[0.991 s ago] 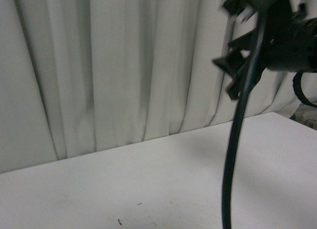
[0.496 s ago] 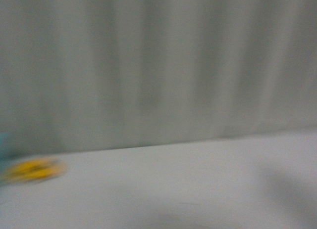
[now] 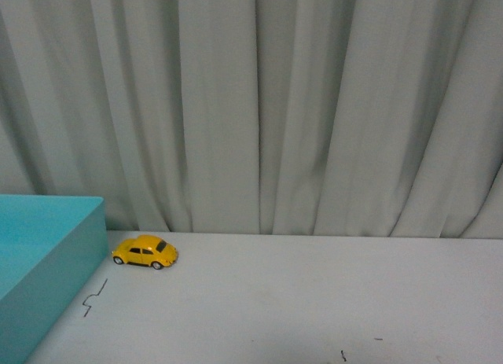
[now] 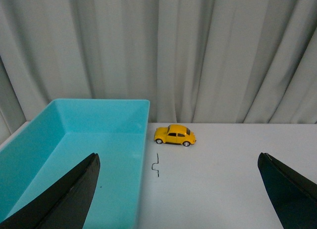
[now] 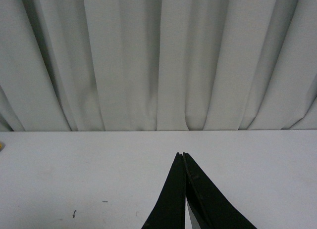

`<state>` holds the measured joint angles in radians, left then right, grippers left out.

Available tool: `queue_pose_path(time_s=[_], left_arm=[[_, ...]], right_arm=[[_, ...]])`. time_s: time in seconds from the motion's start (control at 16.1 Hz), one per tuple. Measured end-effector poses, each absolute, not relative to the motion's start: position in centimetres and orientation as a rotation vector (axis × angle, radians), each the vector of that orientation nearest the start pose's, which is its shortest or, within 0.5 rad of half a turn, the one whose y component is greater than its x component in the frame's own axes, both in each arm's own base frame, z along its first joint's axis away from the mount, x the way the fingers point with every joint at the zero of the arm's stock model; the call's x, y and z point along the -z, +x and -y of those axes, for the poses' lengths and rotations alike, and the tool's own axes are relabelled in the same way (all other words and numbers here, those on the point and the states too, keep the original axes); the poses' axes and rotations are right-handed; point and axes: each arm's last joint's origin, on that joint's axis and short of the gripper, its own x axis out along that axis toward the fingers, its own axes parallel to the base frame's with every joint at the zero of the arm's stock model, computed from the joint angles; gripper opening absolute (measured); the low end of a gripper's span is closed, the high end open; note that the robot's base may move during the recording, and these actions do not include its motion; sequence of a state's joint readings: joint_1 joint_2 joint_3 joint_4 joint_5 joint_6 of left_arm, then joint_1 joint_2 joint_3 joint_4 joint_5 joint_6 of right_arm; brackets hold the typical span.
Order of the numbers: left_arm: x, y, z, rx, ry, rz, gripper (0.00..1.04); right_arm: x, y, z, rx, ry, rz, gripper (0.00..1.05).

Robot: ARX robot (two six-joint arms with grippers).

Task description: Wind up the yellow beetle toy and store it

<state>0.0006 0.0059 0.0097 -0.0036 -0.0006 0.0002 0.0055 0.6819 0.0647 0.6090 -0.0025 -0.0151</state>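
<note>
The yellow beetle toy [image 3: 145, 251] stands on its wheels on the white table [image 3: 314, 301], close to the curtain and just beside the far corner of a turquoise bin [image 3: 47, 262]. It also shows in the left wrist view [image 4: 175, 135], next to the bin [image 4: 74, 155]. My left gripper [image 4: 181, 189] is open and empty, well short of the toy, its black fingers [image 4: 64, 197] spread wide. My right gripper [image 5: 182, 156] is shut and empty over bare table. Neither arm shows in the front view.
A grey pleated curtain [image 3: 259, 104] hangs right behind the table. A small dark squiggle mark [image 3: 93, 298] lies on the table beside the bin, also visible in the left wrist view [image 4: 156, 164]. Small dark specks [image 3: 343, 354] mark the front of the table.
The front view has swung left: the black arm and cable that filled its right side are gone, and the bin and yellow toy have come into view.
</note>
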Motion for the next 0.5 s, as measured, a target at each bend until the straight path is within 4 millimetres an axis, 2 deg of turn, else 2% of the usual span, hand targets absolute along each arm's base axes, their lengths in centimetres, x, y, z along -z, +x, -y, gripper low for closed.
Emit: queue_pose_path(time_s=[0.12, 0.19, 0.5], left_arm=[[-16.6, 9.7, 0.0, -0.001, 0.0, 0.0, 0.98], [-16.6, 9.7, 0.0, -0.002, 0.0, 0.0, 0.98], [-16.6, 9.7, 0.0, -0.001, 0.0, 0.0, 0.98]], right_arm=[[-17.1, 13.9, -0.1, -0.007, -0.015, 0.027, 0.02], [-16.4, 13.6, -0.1, -0.008, -0.014, -0.021, 0.02], [-16.9, 12.4, -0.1, -0.007, -0.015, 0.007, 0.02]])
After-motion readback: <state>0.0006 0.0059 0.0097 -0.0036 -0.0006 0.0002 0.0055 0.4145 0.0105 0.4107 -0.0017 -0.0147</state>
